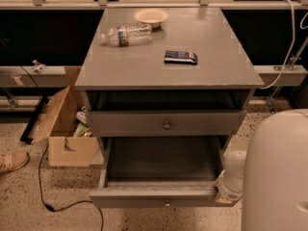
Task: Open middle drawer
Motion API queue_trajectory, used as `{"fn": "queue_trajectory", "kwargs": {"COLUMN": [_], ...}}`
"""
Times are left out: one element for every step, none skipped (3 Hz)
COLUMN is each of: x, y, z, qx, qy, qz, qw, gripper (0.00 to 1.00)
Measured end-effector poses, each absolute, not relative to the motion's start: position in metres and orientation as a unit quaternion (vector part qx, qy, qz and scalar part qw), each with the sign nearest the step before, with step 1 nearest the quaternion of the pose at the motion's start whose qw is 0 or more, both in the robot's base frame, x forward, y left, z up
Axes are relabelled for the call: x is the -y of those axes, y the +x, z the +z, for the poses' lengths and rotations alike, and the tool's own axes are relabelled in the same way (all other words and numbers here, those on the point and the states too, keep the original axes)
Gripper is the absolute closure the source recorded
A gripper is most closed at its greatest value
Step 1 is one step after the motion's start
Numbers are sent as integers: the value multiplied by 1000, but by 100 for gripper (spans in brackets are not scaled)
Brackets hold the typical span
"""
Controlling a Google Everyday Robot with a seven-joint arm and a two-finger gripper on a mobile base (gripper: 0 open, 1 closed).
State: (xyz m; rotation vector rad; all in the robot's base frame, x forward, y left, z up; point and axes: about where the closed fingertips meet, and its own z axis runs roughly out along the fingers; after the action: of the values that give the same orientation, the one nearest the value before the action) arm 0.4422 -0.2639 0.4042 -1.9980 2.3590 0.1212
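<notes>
The middle drawer [159, 195] stands pulled far out of the grey cabinet [168, 66], and its dark grey inside [163, 158] shows empty. Its small round knob [167, 204] is at the lower edge of the front. Above it is the taller-fronted drawer [144, 122] with the bigger knob [167, 125]. The lowest drawer is hidden under the open one. My gripper [224, 194] is at the right front corner of the open drawer, at the end of the white arm [234, 165].
On the cabinet top lie a plastic bottle [126, 34], a shallow bowl [151, 17] and a dark packet [181, 57]. An open cardboard box [67, 129], a black cable [45, 191] and a shoe [12, 160] are on the floor at left. My white body [279, 177] fills the lower right.
</notes>
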Motion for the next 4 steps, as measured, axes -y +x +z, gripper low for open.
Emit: {"fn": "queue_trajectory", "kwargs": {"x": [265, 264, 264, 283], "y": [442, 443, 445, 438], "z": [406, 407, 408, 426], "qx": [-766, -767, -767, -784], "qy": [-641, -640, -640, -617], "qz": [39, 39, 40, 34], "qw": [26, 31, 32, 54], "gripper": [59, 37, 12, 0]}}
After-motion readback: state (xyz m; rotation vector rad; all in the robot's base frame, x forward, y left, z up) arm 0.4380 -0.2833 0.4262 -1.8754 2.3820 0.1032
